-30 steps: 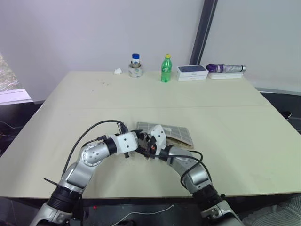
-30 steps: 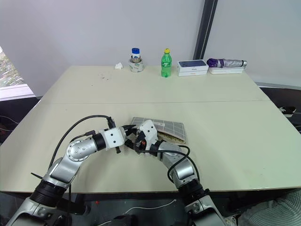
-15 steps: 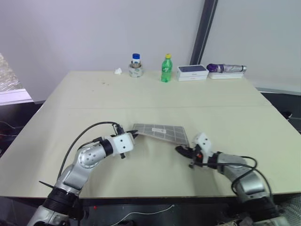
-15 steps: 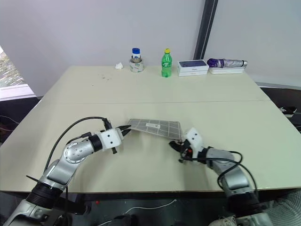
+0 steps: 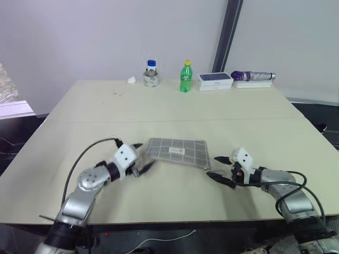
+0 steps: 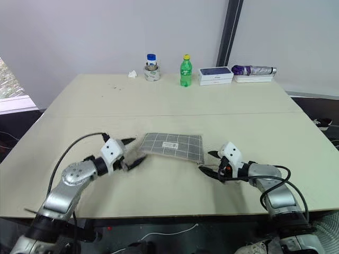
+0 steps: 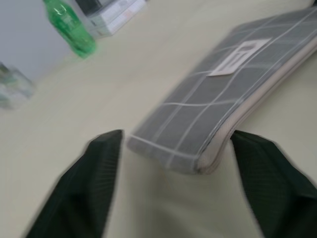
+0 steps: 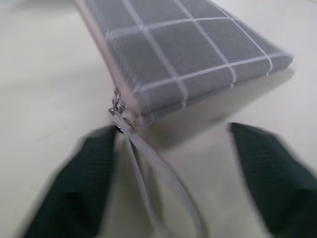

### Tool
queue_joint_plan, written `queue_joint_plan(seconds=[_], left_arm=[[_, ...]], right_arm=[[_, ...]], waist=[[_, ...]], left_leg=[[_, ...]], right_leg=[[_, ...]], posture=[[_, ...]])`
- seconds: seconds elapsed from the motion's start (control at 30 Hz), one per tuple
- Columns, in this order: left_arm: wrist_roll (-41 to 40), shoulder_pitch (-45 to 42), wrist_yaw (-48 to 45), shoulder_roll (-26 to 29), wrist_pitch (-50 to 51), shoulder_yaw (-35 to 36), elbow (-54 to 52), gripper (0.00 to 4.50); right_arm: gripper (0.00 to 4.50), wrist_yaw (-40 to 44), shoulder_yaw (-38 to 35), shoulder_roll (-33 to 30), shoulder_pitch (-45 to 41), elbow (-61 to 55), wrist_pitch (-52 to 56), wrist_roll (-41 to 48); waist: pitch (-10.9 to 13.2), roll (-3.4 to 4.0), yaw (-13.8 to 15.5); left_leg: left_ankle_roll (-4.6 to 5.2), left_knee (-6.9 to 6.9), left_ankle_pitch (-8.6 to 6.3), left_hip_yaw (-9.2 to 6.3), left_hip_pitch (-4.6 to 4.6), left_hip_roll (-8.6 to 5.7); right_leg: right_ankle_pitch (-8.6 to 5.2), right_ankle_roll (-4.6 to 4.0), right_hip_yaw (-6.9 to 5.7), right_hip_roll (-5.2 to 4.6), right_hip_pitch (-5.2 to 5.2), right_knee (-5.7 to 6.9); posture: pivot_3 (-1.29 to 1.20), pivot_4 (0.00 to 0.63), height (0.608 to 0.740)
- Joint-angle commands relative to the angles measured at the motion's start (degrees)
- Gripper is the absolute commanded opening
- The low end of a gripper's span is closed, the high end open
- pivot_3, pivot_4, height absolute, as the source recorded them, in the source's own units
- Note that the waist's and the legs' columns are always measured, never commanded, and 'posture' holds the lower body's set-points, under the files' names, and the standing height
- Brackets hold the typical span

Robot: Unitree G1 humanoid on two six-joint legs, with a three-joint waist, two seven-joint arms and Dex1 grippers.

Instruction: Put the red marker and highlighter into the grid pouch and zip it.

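Pouch (image 5: 177, 152) lay flat on the counter (image 5: 159, 106), zipper apparently shut, pull strap (image 8: 148, 173) trailing at its 3 o'clock corner. Left hand (image 5: 142, 157) at 9 o'clock and right hand (image 5: 218, 168) at 3 o'clock both gaped wide, empty. Marker and highlighter presumably inside.

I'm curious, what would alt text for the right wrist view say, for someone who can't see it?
A grey grid pouch lies flat on a beige table, its zipper pull and strap trailing from the near corner. The right gripper is open, one black finger on each side of that corner, touching nothing.
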Motion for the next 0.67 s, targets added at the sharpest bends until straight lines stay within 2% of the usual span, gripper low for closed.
queue_joint_plan(seconds=[0.03, 0.13, 0.23, 0.33, 0.43, 0.57, 0.67], left_arm=[[-8.16, 4.81, -1.65, 0.55, 6.06, 3.14, -10.39, 4.29], [-13.59, 8.92, -0.47, 1.07, 9.84, 8.67, -15.21, 4.29], [-14.69, 13.04, -0.44, 2.94, 10.24, 13.43, -15.83, 4.29], [-15.63, 16.48, -1.75, 5.56, 10.09, 18.25, -14.85, 4.29], [-14.9, 19.64, -2.66, 8.72, 9.46, 22.85, -12.79, 4.29], [-20.34, 20.71, -4.92, 10.4, 10.46, 31.46, -9.55, 4.29], [-19.29, 20.32, -5.57, 11.83, 8.87, 34.28, -4.35, 4.29]], right_arm=[[4.46, 2.98, -2.34, -3.5, 1.77, -2.74, -2.44, 0.42], [4.46, 4.45, -5.24, -5.65, 2.83, -3.8, -0.74, 3.05], [4.46, 6.06, -8.47, -6.83, 3.97, -5.22, -1.0, 5.79], [4.46, 7.06, -11.61, -7.58, 5.29, -5.95, -0.63, 8.18], [4.46, 8.64, -12.66, -9.83, 7.33, -3.98, -3.45, 6.24], [4.46, 9.66, -14.61, -11.52, 7.87, -2.36, -2.85, 7.51], [4.46, 10.79, -13.96, -13.07, 8.32, 0.44, -4.9, 5.3]], waist=[[0.02, 0.02, -0.09], [0.04, -0.02, 0.35], [0.02, 0.03, 0.35], [0.02, 0.02, 0.41], [0.02, 0.01, 0.75], [0.04, 0.0, 0.73], [0.04, 0.01, 0.73]], left_leg=[[0.0, -0.02, 0.0, 0.0, 0.0, 0.0], [0.03, 0.08, -0.02, -0.1, 0.01, 0.03], [0.04, 0.09, -0.02, -0.09, 0.15, 0.02], [0.06, 0.06, -0.04, -0.07, 0.14, 0.01], [0.08, 0.05, -0.05, -0.06, 0.1, 0.0], [0.1, 0.07, -0.06, -0.04, 0.1, 0.0], [0.1, 0.06, -0.06, -0.04, 0.11, 0.0]], right_leg=[[0.0, 0.0, 0.0, -0.01, 0.0, -0.02], [0.0, -0.01, -0.07, -0.02, 0.08, 0.02], [0.01, -0.02, -0.06, -0.03, 0.23, 0.05], [0.0, -0.03, -0.06, -0.04, 0.22, -0.01], [0.0, -0.03, -0.06, -0.05, 0.18, -0.04], [0.0, -0.04, -0.06, -0.08, 0.19, -0.05], [-0.01, -0.04, -0.06, -0.09, 0.18, -0.04]], posture=[[0.0, 0.15, 0.74], [0.0, 0.15, 0.74], [0.0, 0.15, 0.74], [0.0, 0.15, 0.74], [0.0, 0.15, 0.74], [0.0, 0.15, 0.74], [0.0, 0.15, 0.74]])
